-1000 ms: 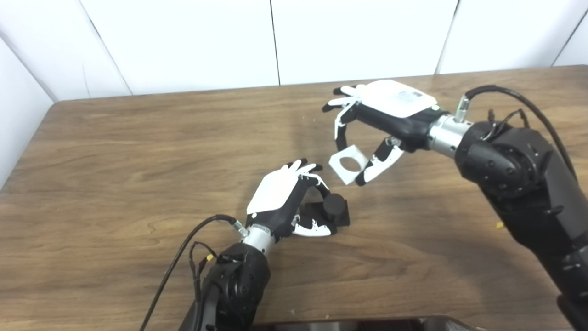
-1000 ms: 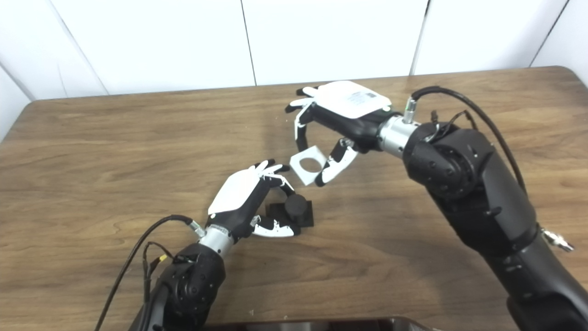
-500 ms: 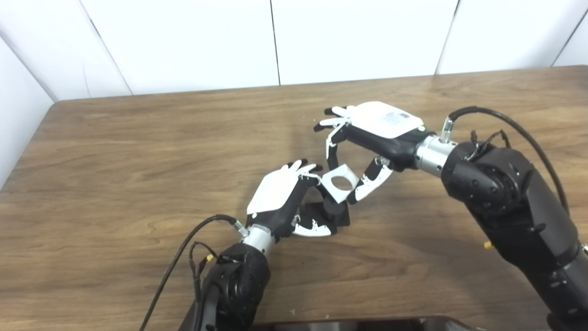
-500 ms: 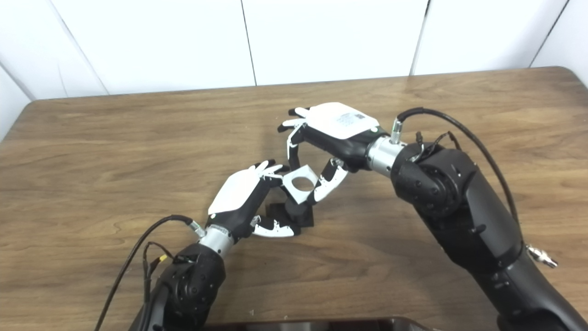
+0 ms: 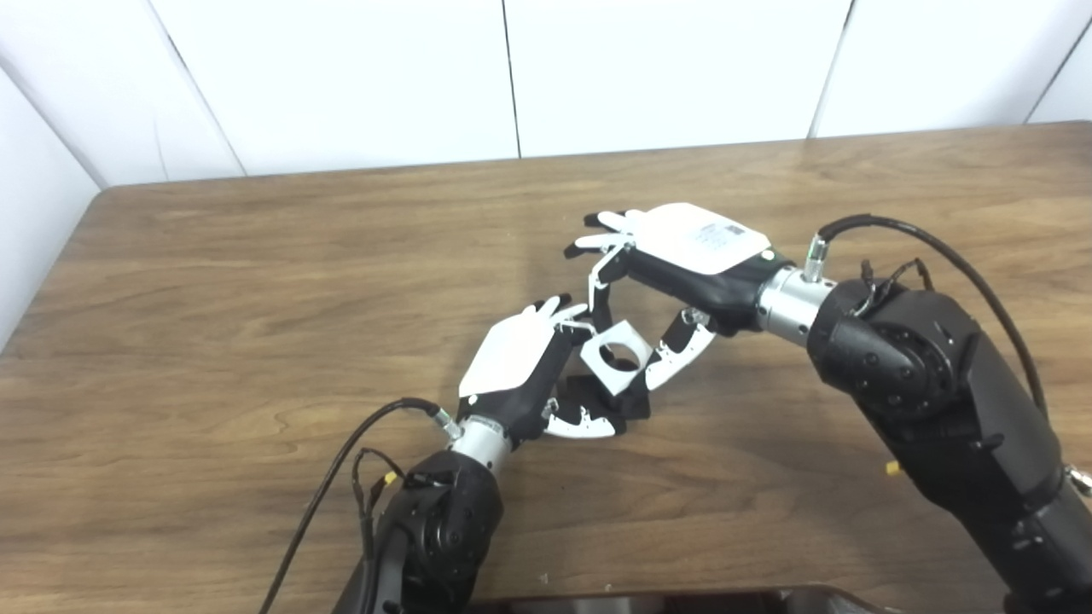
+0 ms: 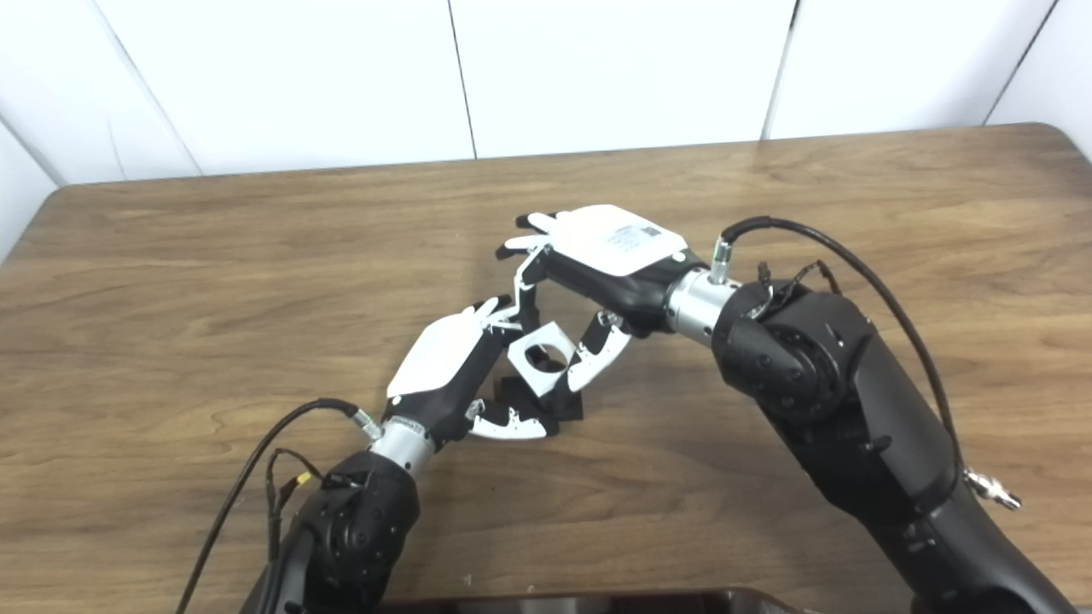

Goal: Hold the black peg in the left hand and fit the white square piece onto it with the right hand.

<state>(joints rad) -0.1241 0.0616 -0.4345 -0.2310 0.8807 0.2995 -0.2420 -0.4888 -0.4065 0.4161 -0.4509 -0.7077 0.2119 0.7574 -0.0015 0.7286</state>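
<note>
Right hand (image 5: 674, 264) pinches the white square piece with a round hole (image 5: 612, 367), tilted, directly over the black peg on its square base (image 5: 627, 402). Left hand (image 5: 520, 367) grips that base on the brown wooden table (image 5: 256, 281).

There is one wooden table (image 5: 213, 281). On it are two robot hands: one left hand (image 5: 520, 367) and one right hand (image 5: 674, 264). There is one white square piece (image 5: 616, 356) with one round hole in it, and one black peg (image 6: 559, 401) with a flat base. Two black cables (image 5: 341, 465) are visible, one at each arm.
</note>
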